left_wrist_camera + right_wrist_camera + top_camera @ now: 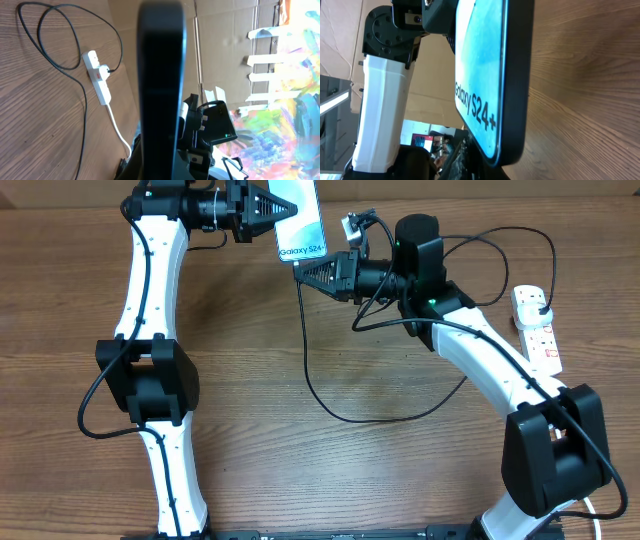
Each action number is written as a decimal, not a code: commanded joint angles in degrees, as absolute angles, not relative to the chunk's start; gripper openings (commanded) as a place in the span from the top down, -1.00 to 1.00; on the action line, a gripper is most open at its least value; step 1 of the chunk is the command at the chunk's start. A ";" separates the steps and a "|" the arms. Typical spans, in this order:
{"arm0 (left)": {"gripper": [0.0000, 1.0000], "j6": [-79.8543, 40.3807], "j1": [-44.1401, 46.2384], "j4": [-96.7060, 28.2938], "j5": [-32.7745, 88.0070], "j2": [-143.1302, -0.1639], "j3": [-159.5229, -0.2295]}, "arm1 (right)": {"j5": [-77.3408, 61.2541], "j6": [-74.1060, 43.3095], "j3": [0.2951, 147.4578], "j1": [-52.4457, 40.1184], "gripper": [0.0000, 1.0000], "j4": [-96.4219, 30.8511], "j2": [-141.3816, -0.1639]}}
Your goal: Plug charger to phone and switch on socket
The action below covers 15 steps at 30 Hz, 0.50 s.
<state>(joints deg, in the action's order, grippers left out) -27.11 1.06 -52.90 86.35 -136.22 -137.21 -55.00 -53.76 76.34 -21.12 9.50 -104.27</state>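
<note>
Wooden table (300,480) below; my left gripper (272,210) clamps the phone (300,220), right gripper (305,273) pinches the charger (380,421); socket (537,330) lies well apart.

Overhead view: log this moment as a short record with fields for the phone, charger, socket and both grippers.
phone: held up by the left gripper, screen lit
left gripper: shut on the phone's side
right gripper: shut at the phone's lower edge, the charger cable leading from its tip
charger: cable in a slack loop on the table
plug: seated in the socket
connector: hidden, cannot tell if inserted
socket: by the right arm, switch state too small to read
</note>
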 commanded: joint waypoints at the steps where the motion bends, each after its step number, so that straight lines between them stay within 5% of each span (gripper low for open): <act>1: 0.91 -27.90 1.63 -53.28 90.52 -133.75 -137.88 | -50.02 -53.82 76.99 -20.67 0.92 11.14 -103.55; 15: 0.92 -29.63 -1.96 -53.04 89.52 -133.75 -137.88 | -52.80 -55.99 76.99 -20.67 0.92 15.25 -103.55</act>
<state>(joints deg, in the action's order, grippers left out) -28.71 -1.63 -53.10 86.17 -136.22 -137.21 -53.71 -54.96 76.34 -20.97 14.76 -104.27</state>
